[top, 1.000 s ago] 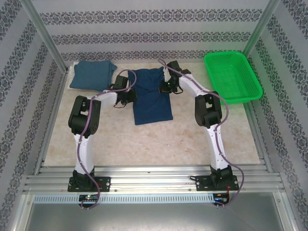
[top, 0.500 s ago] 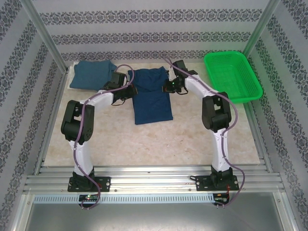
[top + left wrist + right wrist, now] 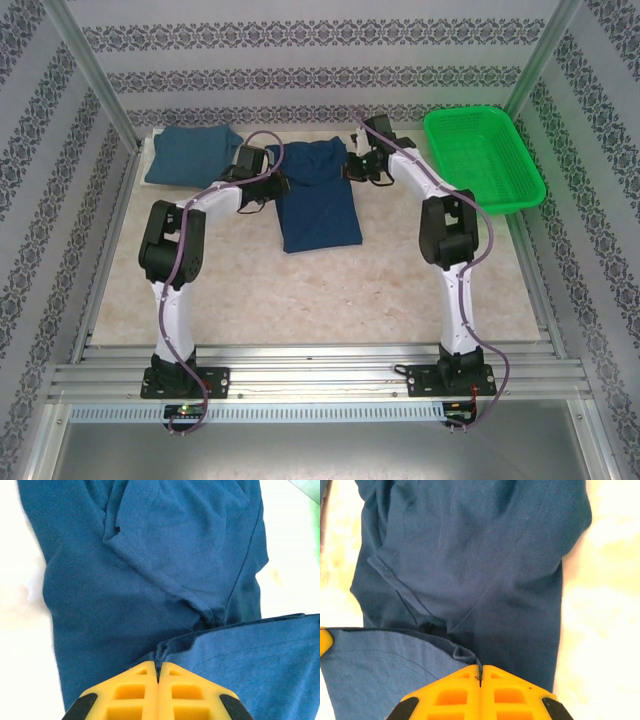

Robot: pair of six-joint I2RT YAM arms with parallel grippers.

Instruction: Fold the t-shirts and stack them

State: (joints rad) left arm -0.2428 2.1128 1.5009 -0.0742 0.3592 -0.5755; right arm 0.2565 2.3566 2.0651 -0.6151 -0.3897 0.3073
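Overhead: the left fingers [image 3: 270, 186] and right fingers [image 3: 354, 172] are pinched shut on opposite sides of the navy t-shirt [image 3: 318, 208]. It lies on the worktop [image 3: 300, 290] between them, its body running toward the arm bases. The teal t-shirt [image 3: 190, 155] sits folded out beyond the left fingers, apart from them. Out beyond the right fingers stands the green mesh basket [image 3: 532, 188], with nothing to be seen inside it.

Left wrist: the yellow left fingers [image 3: 135, 692] are closed tight on a raised edge of cloth [image 3: 240, 650]. The rest of the navy t-shirt lies creased ahead of and below them.

Right wrist: the right fingers [image 3: 510, 692] grip the matching flap [image 3: 380, 670] with no gap between them. The shirt body spreads ahead of them.

The step in hand looks like a lengthwise fold of the navy shirt. To do it well, both arms should likely carry their corners level and at one pace. They should keep the held edge taut between them, then lay it square on the lower hem before letting go, so the creases are not trapped.
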